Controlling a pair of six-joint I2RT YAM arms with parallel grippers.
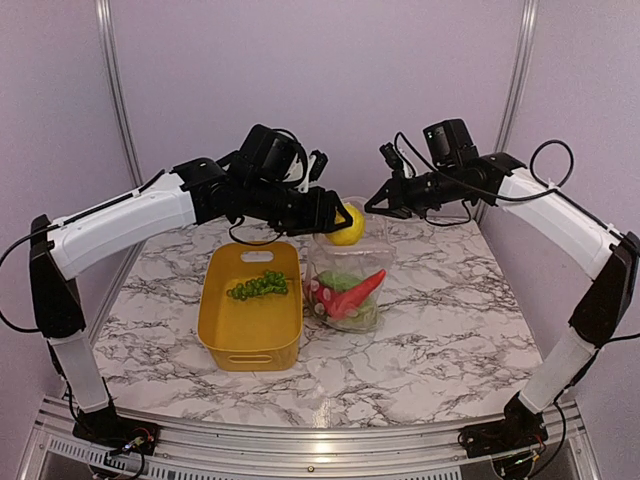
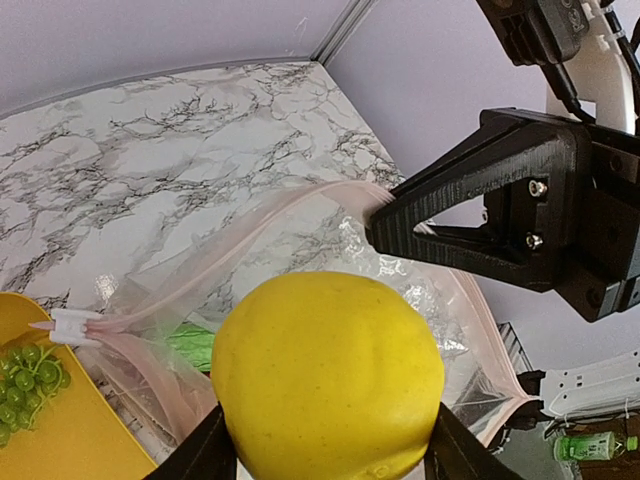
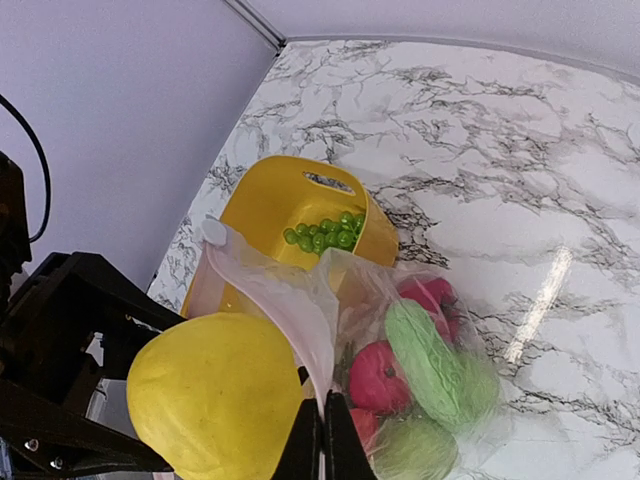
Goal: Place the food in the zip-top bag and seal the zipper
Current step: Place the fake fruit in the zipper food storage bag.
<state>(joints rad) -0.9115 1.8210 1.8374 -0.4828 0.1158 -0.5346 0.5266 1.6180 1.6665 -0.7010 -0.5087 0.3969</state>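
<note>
My left gripper (image 2: 330, 445) is shut on the yellow lemon (image 2: 328, 375), holding it in the air just over the open mouth of the zip-top bag (image 1: 345, 290). My right gripper (image 3: 322, 425) is shut on the bag's pinkish zipper (image 2: 250, 235) edge and holds that side up. Inside the bag lie a red tomato (image 3: 378, 378), leafy greens (image 3: 430, 350) and a red chili pepper. A green grape bunch (image 1: 260, 285) rests in the yellow bin (image 1: 250, 335) left of the bag. The bag's white slider (image 2: 65, 325) sits at the bin end of the mouth.
The yellow bin stands close against the bag's left side on the marble table (image 1: 450, 330). Lilac walls close in the back and both sides. The two grippers are only a few centimetres apart above the bag.
</note>
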